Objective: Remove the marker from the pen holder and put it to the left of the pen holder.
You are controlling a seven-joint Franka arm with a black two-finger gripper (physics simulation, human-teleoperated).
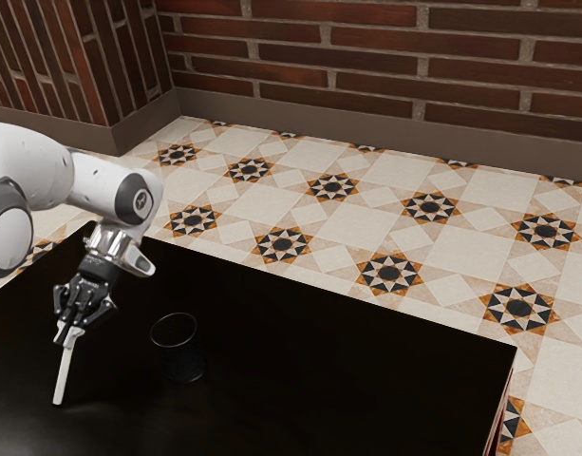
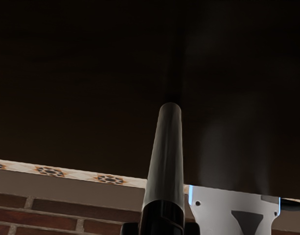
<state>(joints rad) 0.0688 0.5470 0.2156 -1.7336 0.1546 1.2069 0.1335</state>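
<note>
My gripper (image 1: 71, 330) is at the left of the exterior view, shut on the upper end of the white marker (image 1: 63, 372). The marker slants downward, its lower end at or just above the dark tabletop; contact cannot be told. In the wrist view the marker (image 2: 168, 152) extends away from the hand, with dark gripper parts around its near end. The dark see-through pen holder (image 1: 180, 353) stands upright on the table, apart from the marker, toward the exterior view's right.
The black table (image 1: 300, 370) lies under the arm, its far edge running beside the tiled floor (image 1: 385, 237). A brick wall (image 1: 385, 57) rises behind.
</note>
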